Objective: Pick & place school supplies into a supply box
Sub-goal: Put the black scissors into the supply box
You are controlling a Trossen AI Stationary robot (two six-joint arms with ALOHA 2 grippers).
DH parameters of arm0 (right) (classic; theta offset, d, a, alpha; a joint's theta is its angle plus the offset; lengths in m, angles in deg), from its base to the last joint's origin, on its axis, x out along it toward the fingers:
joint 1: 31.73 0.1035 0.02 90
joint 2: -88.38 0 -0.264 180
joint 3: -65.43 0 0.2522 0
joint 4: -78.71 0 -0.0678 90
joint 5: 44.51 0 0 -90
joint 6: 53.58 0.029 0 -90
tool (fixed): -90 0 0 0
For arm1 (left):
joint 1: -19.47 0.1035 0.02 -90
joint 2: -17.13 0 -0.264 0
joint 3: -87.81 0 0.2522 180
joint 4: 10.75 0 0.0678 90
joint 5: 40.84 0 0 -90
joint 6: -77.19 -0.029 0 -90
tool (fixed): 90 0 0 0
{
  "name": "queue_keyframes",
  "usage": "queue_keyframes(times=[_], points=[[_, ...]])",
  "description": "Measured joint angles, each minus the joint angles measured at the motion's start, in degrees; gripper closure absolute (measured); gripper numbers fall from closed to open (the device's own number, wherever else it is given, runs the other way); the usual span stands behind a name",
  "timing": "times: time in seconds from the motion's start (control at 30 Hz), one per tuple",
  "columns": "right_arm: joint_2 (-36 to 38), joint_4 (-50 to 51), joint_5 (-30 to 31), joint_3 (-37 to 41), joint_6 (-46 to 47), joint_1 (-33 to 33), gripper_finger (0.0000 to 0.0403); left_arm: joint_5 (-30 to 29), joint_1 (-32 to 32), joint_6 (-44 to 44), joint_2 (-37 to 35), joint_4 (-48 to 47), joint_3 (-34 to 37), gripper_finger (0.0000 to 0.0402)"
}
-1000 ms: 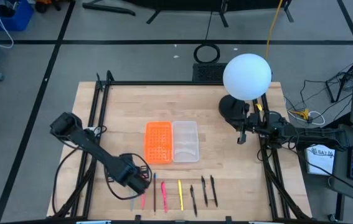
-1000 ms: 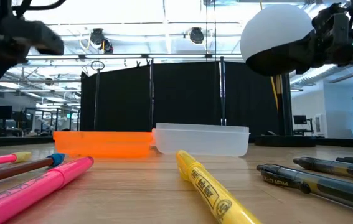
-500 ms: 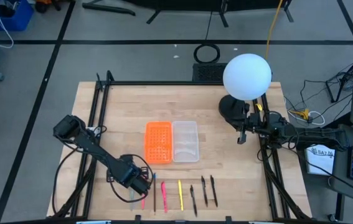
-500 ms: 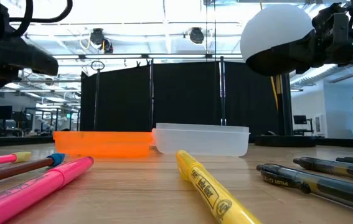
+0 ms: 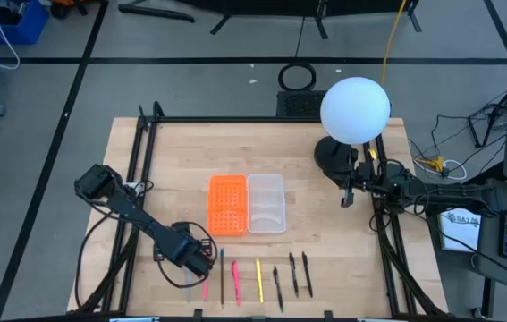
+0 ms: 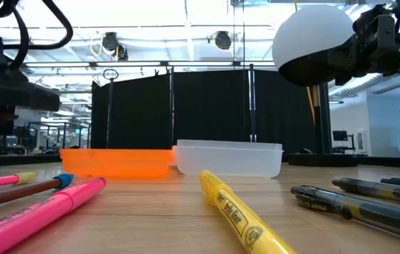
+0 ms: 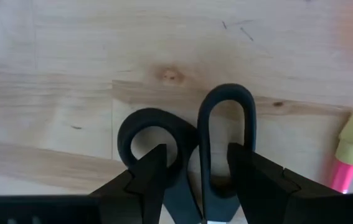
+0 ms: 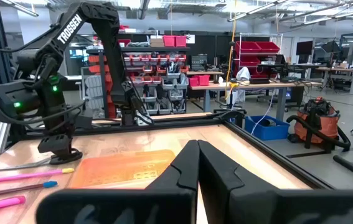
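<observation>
Wooden table [image 5: 325, 241] with pens in a row near its front edge.
Left gripper [image 7: 196, 180] is partly open over the small black-handled scissors [image 7: 188, 146], one finger on each side, not squeezing; right gripper [image 8: 197, 163] is closed and empty.

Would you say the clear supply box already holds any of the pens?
No, in the high view the supply box lies bare, and the pens lie in a row on the table.
</observation>
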Motion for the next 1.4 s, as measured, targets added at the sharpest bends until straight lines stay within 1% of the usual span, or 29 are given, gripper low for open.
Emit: queue_keyframes(times=[0.23, 0.33, 0.53, 0.63, 0.73, 0.87, 0.97, 1.13, 1.23, 1.4], points=[[0.0, 0.1, 0.0, 0.0, 0.2, 0.0, 0.0403, -0.2, 0.0, -1.0, -0.2, 3.4, 3.1, 0.0228], [0.0, 0.1, 0.0, 0.0, 0.2, 0.0, 0.0403, -0.4, 0.0, -1.7, -0.4, 6.0, 4.2, 0.0255], [0.0, 0.5, 0.0, 0.0, 0.2, 0.0, 0.0403, -0.4, 0.0, -3.0, -0.4, 6.8, 4.3, 0.0349], [0.0, 0.7, 0.0, 0.0, 0.2, 0.0, 0.0403, -0.2, 0.1, -4.3, -0.5, 6.6, 4.2, 0.0353], [0.0, 1.1, 0.0, 0.0, 0.2, 0.0, 0.0403, -1.4, 0.0, -5.0, -0.3, 4.3, 2.9, 0.0353], [0.0, 1.3, 0.0, 0.0, 0.2, 0.0, 0.0403, -2.2, 0.0, -6.7, -1.5, -3.0, -0.3, 0.0354], [0.0, 1.3, 0.0, 0.0, 0.2, 0.0, 0.0403, -5.1, 0.0, -6.9, -3.3, -10.7, -4.4, 0.0374], [0.0, 1.3, 0.0, 0.0, 0.2, 0.0, 0.0403, -10.2, -0.3, -9.4, -3.9, -17.4, -11.6, 0.0374], [0.0, 1.3, 0.0, 0.0, 0.2, 0.0, 0.0403, -11.9, 0.8, -11.9, -4.0, -18.5, -15.9, 0.0374], [0.0, 1.4, 0.0, 0.0, 0.2, 0.0, 0.0403, -18.2, 5.2, -19.9, -4.0, -18.2, -23.0, 0.0374]])
